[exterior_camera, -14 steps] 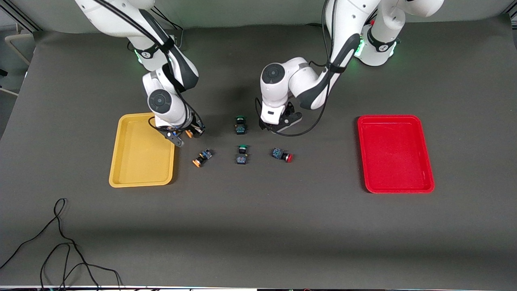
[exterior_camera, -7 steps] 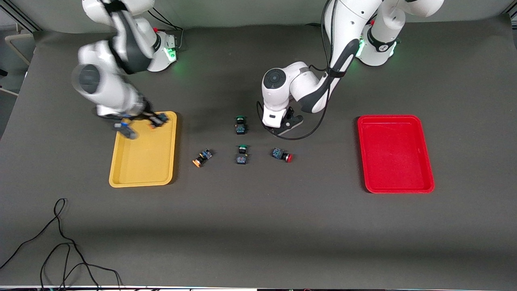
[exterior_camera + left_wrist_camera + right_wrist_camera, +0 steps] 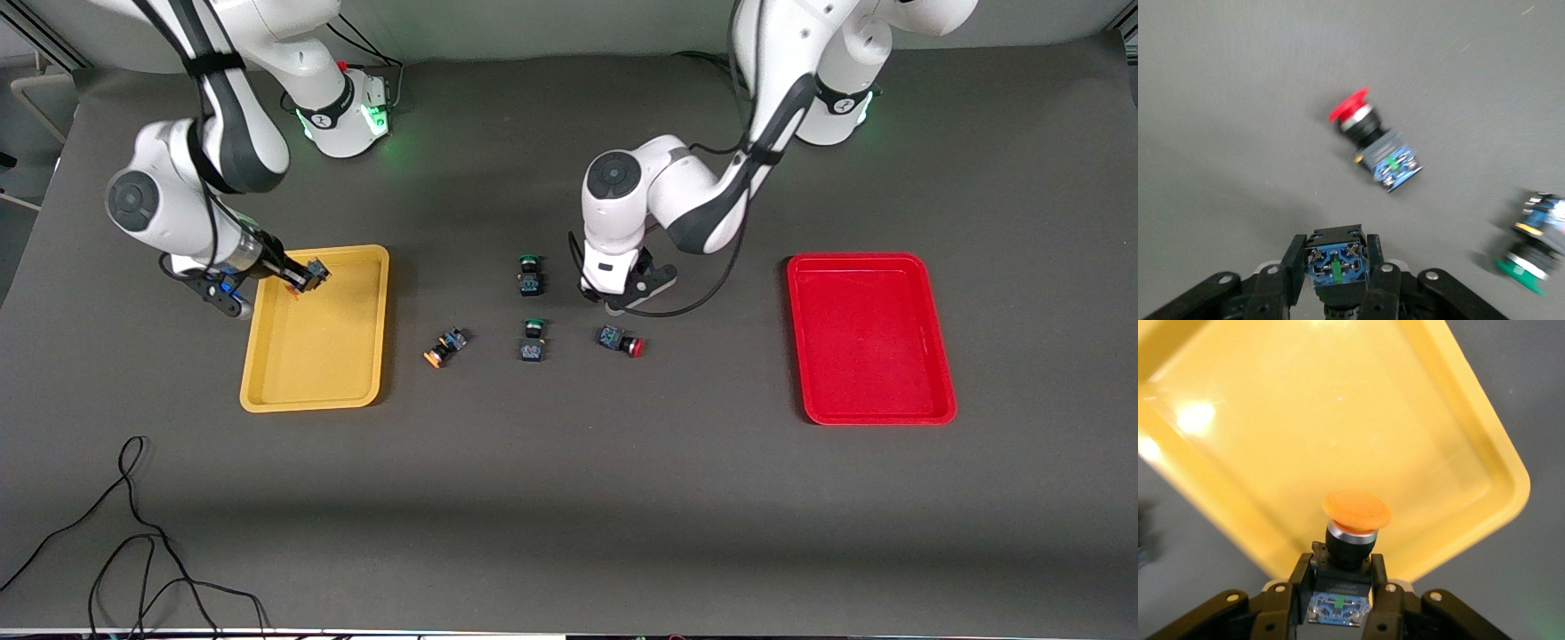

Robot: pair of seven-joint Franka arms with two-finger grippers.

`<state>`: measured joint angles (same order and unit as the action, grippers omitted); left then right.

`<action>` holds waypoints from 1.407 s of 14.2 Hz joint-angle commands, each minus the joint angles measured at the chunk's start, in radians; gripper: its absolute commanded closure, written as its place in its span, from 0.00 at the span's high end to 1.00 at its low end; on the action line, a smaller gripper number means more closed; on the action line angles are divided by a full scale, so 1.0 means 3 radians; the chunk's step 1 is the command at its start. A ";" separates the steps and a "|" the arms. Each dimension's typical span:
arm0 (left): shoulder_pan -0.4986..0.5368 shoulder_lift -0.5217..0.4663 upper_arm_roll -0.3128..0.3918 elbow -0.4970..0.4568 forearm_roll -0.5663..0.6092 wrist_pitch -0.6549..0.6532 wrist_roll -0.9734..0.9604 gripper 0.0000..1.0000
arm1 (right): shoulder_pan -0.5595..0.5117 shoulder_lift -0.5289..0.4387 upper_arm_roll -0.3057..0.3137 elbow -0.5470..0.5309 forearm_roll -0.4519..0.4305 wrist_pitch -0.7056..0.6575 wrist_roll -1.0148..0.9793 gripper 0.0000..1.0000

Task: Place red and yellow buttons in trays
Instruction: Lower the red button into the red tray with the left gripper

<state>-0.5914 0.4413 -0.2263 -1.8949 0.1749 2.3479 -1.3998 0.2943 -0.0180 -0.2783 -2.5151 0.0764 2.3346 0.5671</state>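
A: Where are we w/ the right claw (image 3: 302, 277)?

B: Over the yellow tray (image 3: 313, 391), at the tray's side nearest the robots' edge of the desk (image 3: 569, 498). It's pinching a yellow button (image 3: 1356, 513) by the black-and-blue body, orange cap sticking out ahead of the fingers (image 3: 1376, 600), jaws narrow, pressed on both flanks of the housing.

A: Left claw (image 3: 613, 302)?

B: Mid-desk, low over the cloth, just robot-side of the loose red button (image 3: 621, 341). The left wrist view shows it clamped on another switch (image 3: 1336, 257), blue terminal face showing. The cap is hidden, so we can't tell its colour.

A: Rest of the parts?

B: One more yellow button (image 3: 444, 347) lies on its side near the yellow tray, toward the right arm's end. Two green switches (image 3: 530, 276) sit mid-desk btw the arms; not ours. The red tray (image 3: 942, 391) is toward the left arm's end, nothing in it that we can see.

A: Handling?

B: We reckon light, rigid plastic, not fragile. The round cap and metal collar look slick and would roll, so we'd grip the squarish body across its flat sides, as both claws do now. A small jaw gap is enough. Lying sideways, they may skid if nudged.
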 commanded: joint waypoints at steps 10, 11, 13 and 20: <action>0.1949 -0.1170 -0.0013 -0.0888 -0.0639 -0.0899 0.4045 0.00 | -0.0009 0.0607 -0.0136 -0.0074 0.0236 0.0517 -0.0392 0.46; 0.2093 -0.1088 -0.0007 -0.0984 -0.0609 -0.0665 0.4240 0.00 | -0.0009 0.0622 -0.0136 -0.0074 0.0267 0.0532 -0.0397 0.77; 0.2308 -0.0879 -0.0007 -0.1158 -0.0542 -0.0133 0.4496 0.00 | -0.0004 0.0623 -0.0136 -0.0069 0.0359 0.0527 -0.0397 1.00; 0.2508 -0.0264 -0.0002 -0.1169 -0.0133 0.0718 0.4538 0.89 | -0.0004 0.0224 -0.0121 0.0747 0.0323 -0.0508 -0.0352 1.00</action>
<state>0.1499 0.3745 -0.2138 -2.2598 0.1170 2.5723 -0.0510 0.2937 0.0808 -0.3151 -2.4181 0.1584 2.3131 0.4809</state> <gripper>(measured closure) 0.595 0.000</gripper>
